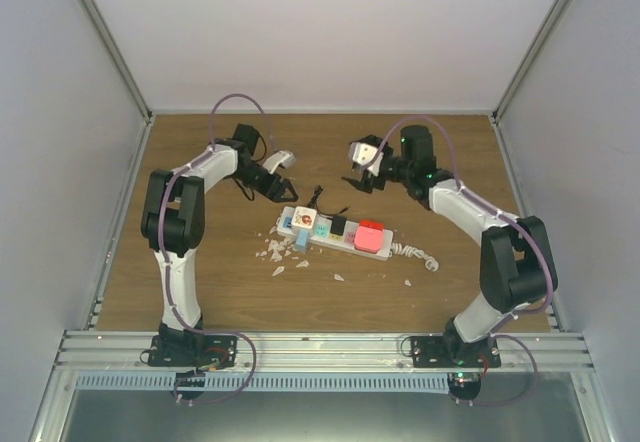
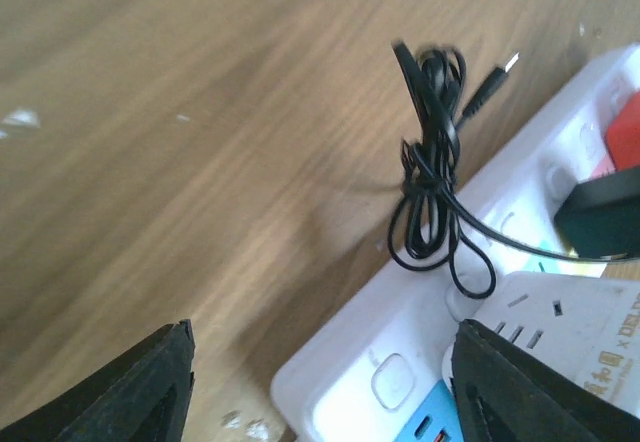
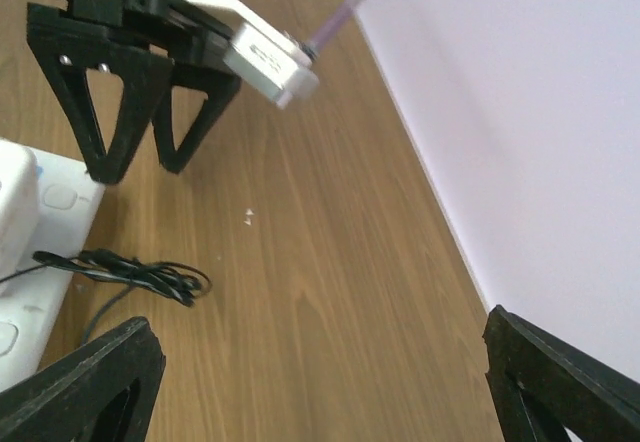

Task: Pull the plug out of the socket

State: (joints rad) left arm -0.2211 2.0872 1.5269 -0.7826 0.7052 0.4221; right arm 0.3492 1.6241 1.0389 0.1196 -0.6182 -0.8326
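- The left pincer (image 1: pixel 282 184) is spread wide and holds nothing. It hangs near the left end of the socket.
- The socket (image 1: pixel 340 246) lies in the middle of the table (image 1: pixel 200 262). The black plug (image 1: pixel 338 225) looks stuck in it.
- The right pincer (image 1: pixel 362 184) is spread wide too, and empty, behind the socket.
- I think the pull is not done yet. Next, one pincer should hold the socket down while the other pinches the plug and pulls straight up.

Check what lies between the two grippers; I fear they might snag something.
Mostly bare tabletop between the left gripper and right gripper; a bundled black cable lies just off that line, beside the socket. Top view shows it.
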